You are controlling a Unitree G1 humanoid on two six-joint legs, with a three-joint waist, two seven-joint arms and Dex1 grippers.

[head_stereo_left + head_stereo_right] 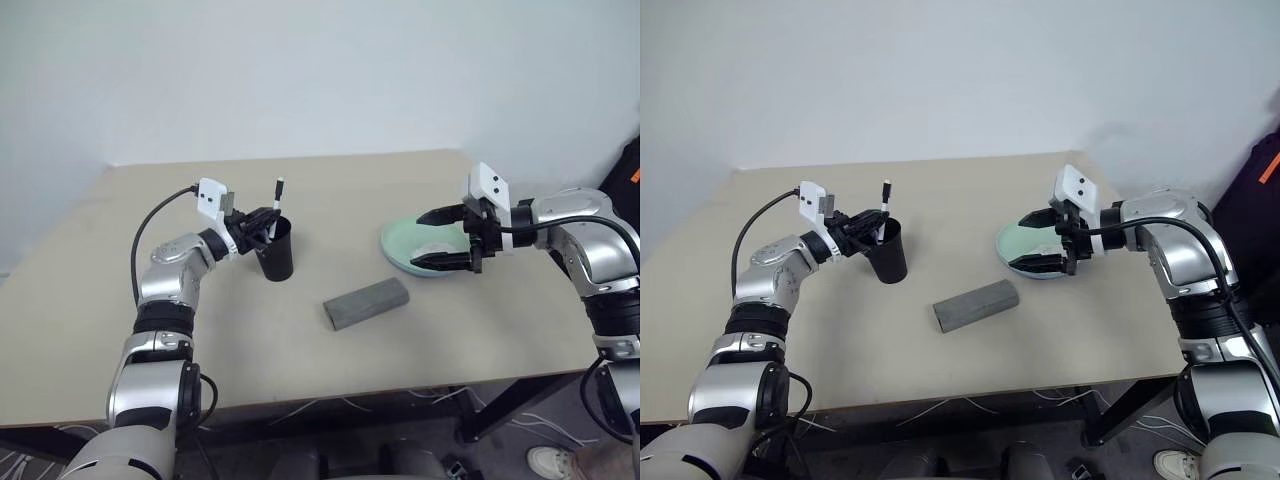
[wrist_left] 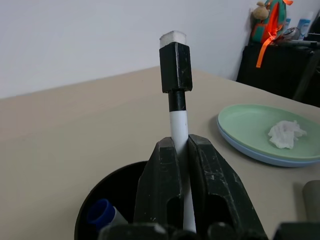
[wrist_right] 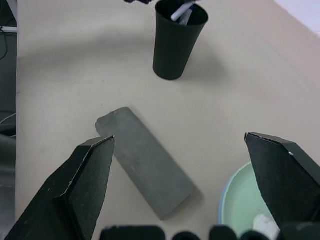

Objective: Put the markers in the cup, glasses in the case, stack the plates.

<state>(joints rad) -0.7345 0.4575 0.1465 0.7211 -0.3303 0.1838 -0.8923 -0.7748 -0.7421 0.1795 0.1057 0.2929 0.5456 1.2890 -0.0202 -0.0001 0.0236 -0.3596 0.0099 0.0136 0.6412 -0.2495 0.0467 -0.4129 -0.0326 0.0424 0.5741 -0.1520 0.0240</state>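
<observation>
Black cup [image 1: 276, 255] hides most of the blue-capped marker [image 2: 102, 212]. The left gripper [image 2: 184, 165] pinches the black-capped marker [image 2: 176, 70] over it. The right gripper [image 1: 440, 238] hangs wide open, empty, above the stacked plates [image 2: 260, 131].

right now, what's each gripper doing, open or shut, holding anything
Left gripper: shut on the black-capped marker, over the cup.
Right gripper: open, holding nothing, above the plates.
</observation>
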